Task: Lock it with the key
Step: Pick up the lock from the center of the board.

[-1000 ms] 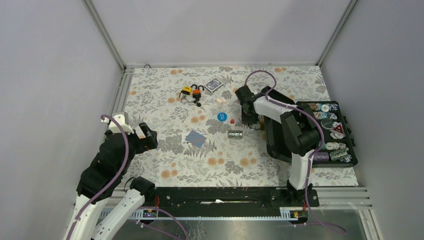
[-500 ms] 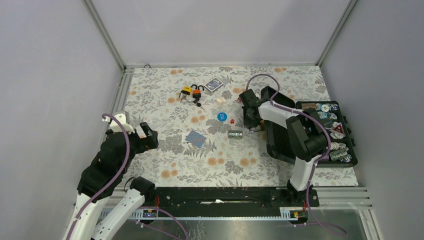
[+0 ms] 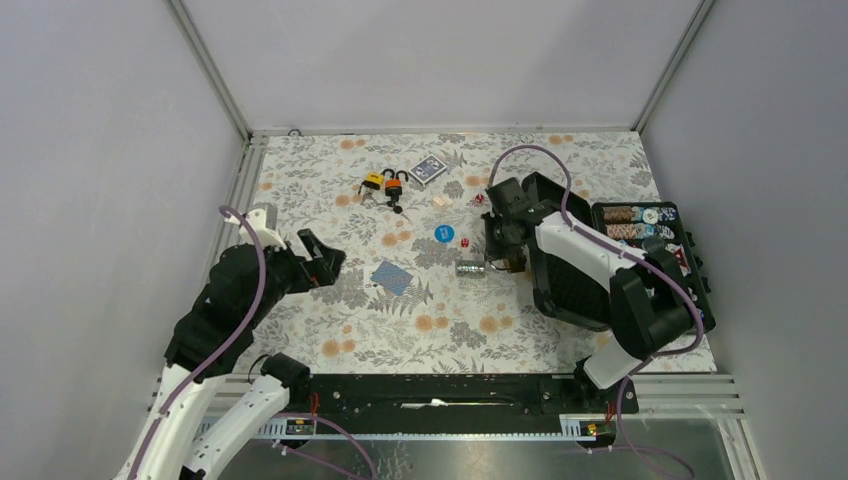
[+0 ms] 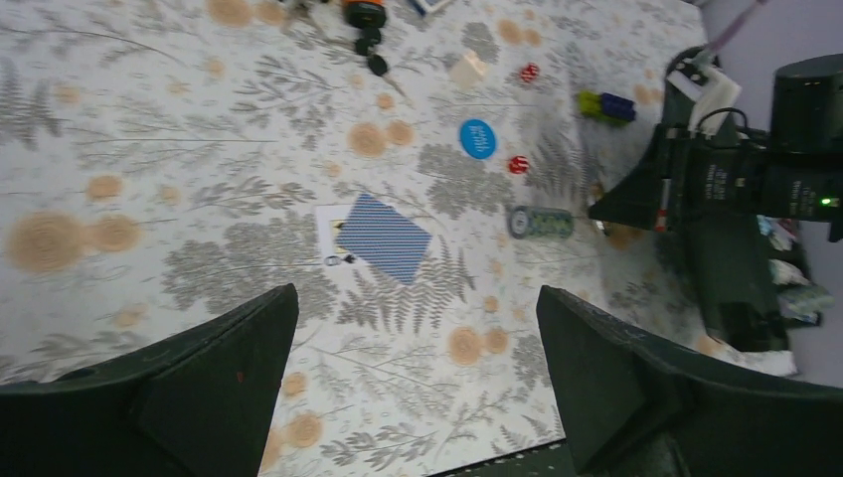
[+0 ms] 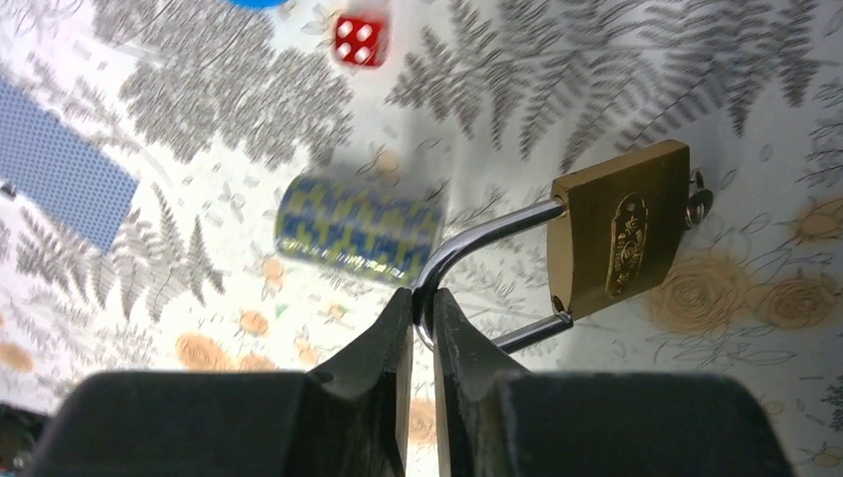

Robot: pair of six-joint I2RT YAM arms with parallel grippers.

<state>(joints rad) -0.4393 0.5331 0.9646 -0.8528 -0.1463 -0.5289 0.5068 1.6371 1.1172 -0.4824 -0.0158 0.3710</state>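
My right gripper (image 5: 423, 310) is shut on the steel shackle of a brass padlock (image 5: 619, 240). The shackle stands open, its free end out of the body. A key (image 5: 699, 204) sticks out of the lock's far end. In the top view the right gripper (image 3: 505, 262) hangs over the mat's middle right. My left gripper (image 4: 418, 383) is open and empty above the mat at the middle left, also in the top view (image 3: 325, 262). Two more padlocks, yellow (image 3: 372, 182) and orange (image 3: 393, 185), lie with keys at the back of the mat.
A roll of poker chips (image 5: 360, 229) lies beside the held padlock. A red die (image 5: 360, 40), a blue chip (image 3: 444, 233), a blue playing card (image 3: 392, 277) and a card deck (image 3: 428, 169) lie on the floral mat. An open black chip case (image 3: 655, 262) stands at the right.
My right gripper has moved up and slightly nearer with the padlock. My left arm has swung forward and right over the mat.
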